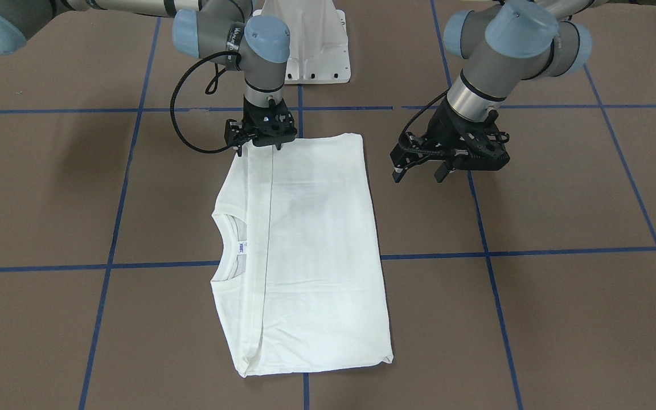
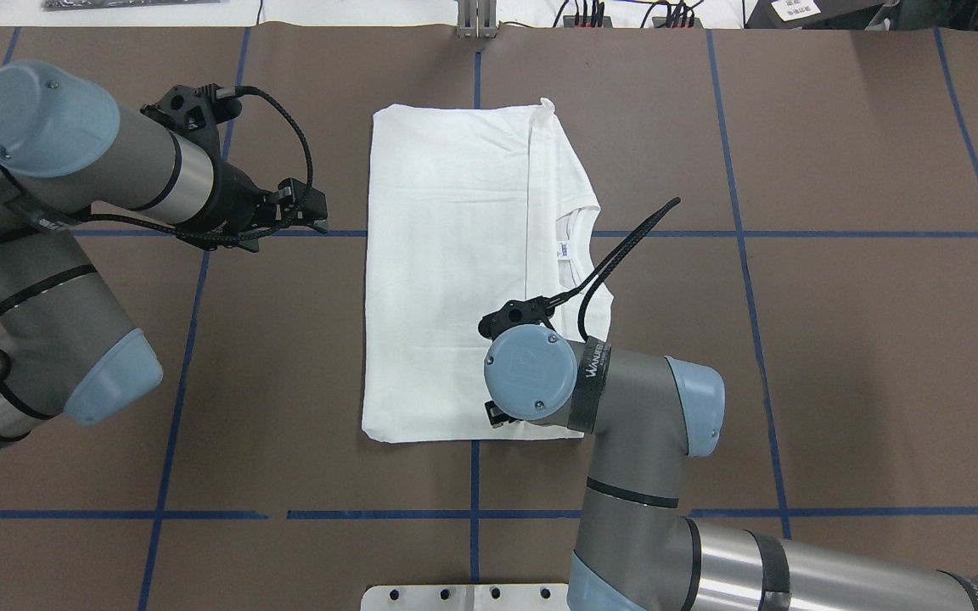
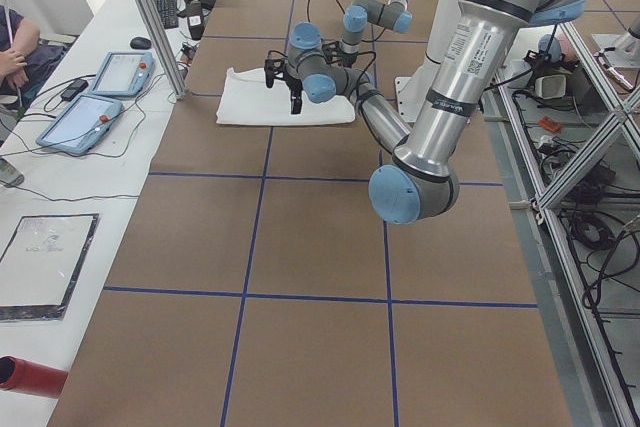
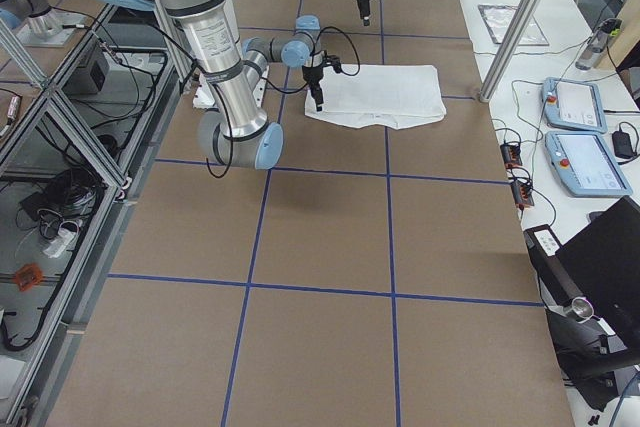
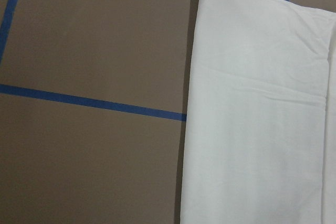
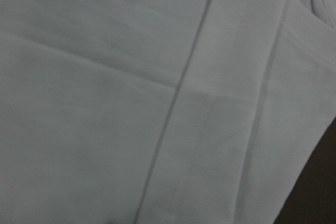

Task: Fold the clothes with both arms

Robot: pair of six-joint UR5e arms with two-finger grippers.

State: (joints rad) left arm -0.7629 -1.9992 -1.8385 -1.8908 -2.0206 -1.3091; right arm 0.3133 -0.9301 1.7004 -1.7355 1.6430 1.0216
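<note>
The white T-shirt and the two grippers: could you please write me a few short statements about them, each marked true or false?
1. The T-shirt lies folded flat on the table. True.
2. The left gripper is down on the shirt. False: it hangs beside the shirt, over bare table.
3. The right gripper is at the shirt's edge nearest the robot. True.
4. The collar is on the shirt's side towards the left arm. False: it is on the side towards the right arm.
5. The neck label is visible. True.
</note>
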